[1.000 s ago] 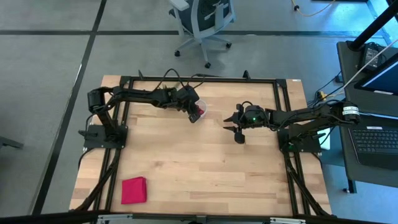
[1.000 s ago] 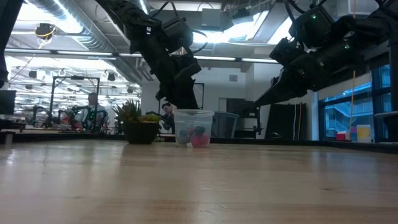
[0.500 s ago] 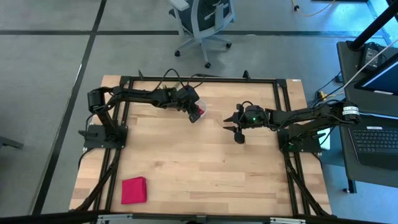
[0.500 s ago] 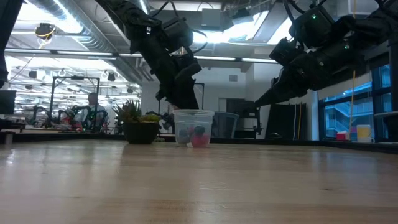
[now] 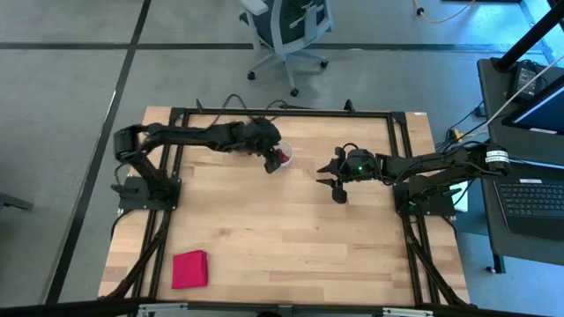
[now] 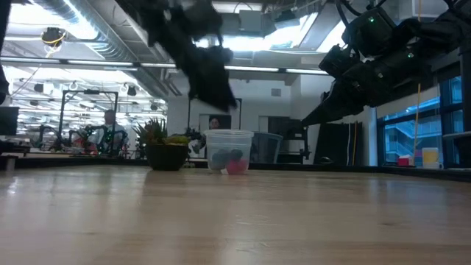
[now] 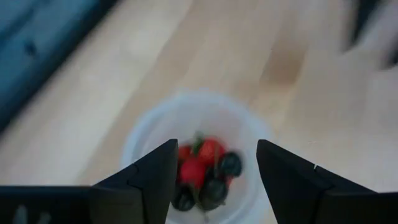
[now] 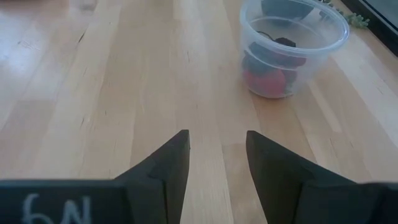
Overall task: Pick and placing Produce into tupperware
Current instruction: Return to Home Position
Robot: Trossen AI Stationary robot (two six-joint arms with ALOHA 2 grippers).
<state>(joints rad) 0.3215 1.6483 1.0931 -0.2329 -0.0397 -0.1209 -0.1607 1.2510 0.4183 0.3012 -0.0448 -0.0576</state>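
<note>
The tupperware (image 5: pixel 283 157) is a small round clear cup that stands on its base near the table's far edge, also seen in the low view (image 6: pixel 229 151) and the right wrist view (image 8: pixel 292 46). Inside it lies the produce (image 7: pixel 205 171), several small red and dark round fruits. My left gripper (image 7: pixel 217 180) hangs open and empty just above the cup's mouth (image 5: pixel 271 158), one finger to each side of it. My right gripper (image 5: pixel 332 188) is open and empty above the bare table, to the right of the cup (image 8: pixel 217 162).
A small spiky green potted plant (image 6: pixel 165 151) stands beside the cup at the far edge. A flat pink-red cloth (image 5: pixel 189 269) lies near the table's near-left corner. Bare wood (image 5: pixel 291 238) spreads across the middle. An office chair (image 5: pixel 286 31) stands beyond the far edge.
My left gripper has risen from the tupperware's mouth and shows blurred in motion, its arm swinging a little toward the table's left. The cup and the fruits in it have stayed in place. My right arm has kept still.
</note>
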